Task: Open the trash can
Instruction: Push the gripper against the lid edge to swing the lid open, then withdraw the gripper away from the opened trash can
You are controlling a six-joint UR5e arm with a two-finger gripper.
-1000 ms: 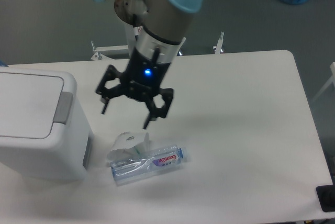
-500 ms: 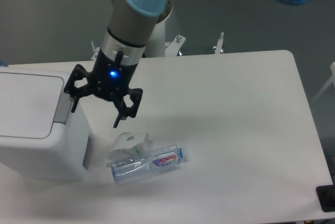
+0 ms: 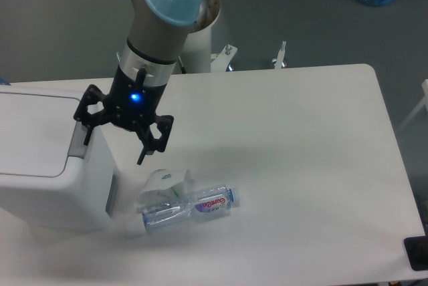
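Gripper hanging open over the trash can's right edge, with the bottle lying close below.

The gripper [image 3: 114, 140] is spreading its fingers wide, one fingertip [image 3: 85, 135] sitting over the grey push tab [image 3: 79, 140] of the trash can [image 3: 47, 159], the other hanging past the can's right wall above bare table [image 3: 301, 152]. The crushed bottle [image 3: 187, 206] and a crumpled white scrap [image 3: 160, 182] are lying just beside the can's lower right corner, narrowing the passage there. The lid's flat top is standing unobstructed to the left, and the table's right half is offering wide room.
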